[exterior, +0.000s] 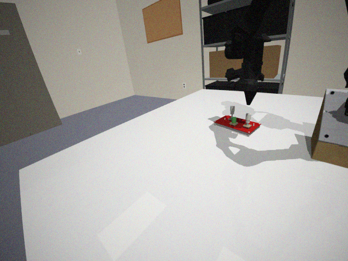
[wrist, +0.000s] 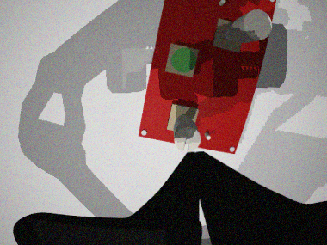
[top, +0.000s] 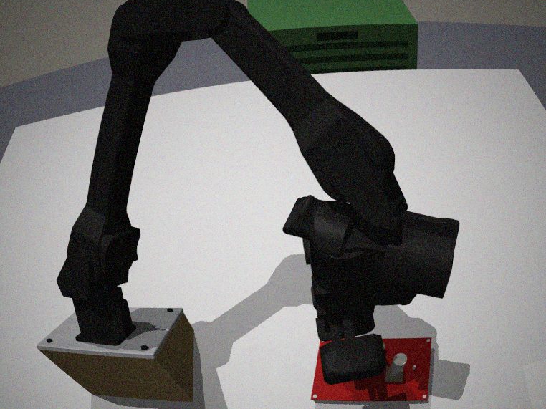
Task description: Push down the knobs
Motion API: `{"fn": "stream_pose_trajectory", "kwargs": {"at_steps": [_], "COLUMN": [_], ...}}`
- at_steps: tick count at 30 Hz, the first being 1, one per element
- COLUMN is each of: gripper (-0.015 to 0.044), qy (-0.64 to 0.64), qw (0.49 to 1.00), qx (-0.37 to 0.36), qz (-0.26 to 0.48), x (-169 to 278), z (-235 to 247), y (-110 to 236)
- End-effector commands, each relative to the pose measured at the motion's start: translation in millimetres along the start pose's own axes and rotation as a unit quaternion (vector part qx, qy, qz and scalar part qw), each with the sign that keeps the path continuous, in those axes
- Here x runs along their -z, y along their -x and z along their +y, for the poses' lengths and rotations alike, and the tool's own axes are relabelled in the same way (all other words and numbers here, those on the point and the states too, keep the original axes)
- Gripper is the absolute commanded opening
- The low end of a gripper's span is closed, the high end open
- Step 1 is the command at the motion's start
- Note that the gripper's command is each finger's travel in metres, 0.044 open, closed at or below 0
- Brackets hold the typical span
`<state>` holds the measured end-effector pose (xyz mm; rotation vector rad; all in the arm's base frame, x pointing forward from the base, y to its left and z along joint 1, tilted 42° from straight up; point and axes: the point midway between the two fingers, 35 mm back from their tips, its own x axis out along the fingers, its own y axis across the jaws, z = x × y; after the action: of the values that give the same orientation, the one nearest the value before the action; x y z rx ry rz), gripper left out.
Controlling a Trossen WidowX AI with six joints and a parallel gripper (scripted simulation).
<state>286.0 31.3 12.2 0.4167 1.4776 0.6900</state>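
White table top [exterior: 145,171] fills the scene, and the black six-joint arm [top: 282,90] arches over it from a tan base block with a grey plate [top: 169,314] on the near edge. Over by the wall, a grey metal shelf rack [exterior: 200,40]; beyond the table, a green slotted box [top: 337,21]. Now the red rectangular circuit board [wrist: 183,5] on its short legs, lying near the base block. Above it hangs the black parallel-jaw gripper [exterior: 249,100], jaws pressed fully together, nothing between them, tip pointing down and clear of the board. On the board, 2 grey cylindrical knobs riding high on their shafts: 1 at the far corner [wrist: 254,24], 1 at the near edge [wrist: 185,128], just below the fingertips in the wrist view. Between them, a low green round cap [wrist: 183,58].
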Motion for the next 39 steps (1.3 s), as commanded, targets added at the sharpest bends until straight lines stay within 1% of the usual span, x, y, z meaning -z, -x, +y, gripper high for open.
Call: {"fn": "stream_pose_trajectory", "kwargs": {"at_steps": [1,9,21,39], "gripper": [0.0,0.0,0.0,0.0], "qy": [-0.006,-0.006,-0.006,-0.006], "qw": [1.0,1.0,1.0,1.0], "qx": [-0.006,-0.006,-0.006,-0.006], "qz": [0.006,0.006,0.006,0.006], "x": [3.4,3.3,3.7,3.7], "z": [0.3,0.3,0.7,0.7], "y": [-9.8,-12.3,-30.6,-31.3]}}
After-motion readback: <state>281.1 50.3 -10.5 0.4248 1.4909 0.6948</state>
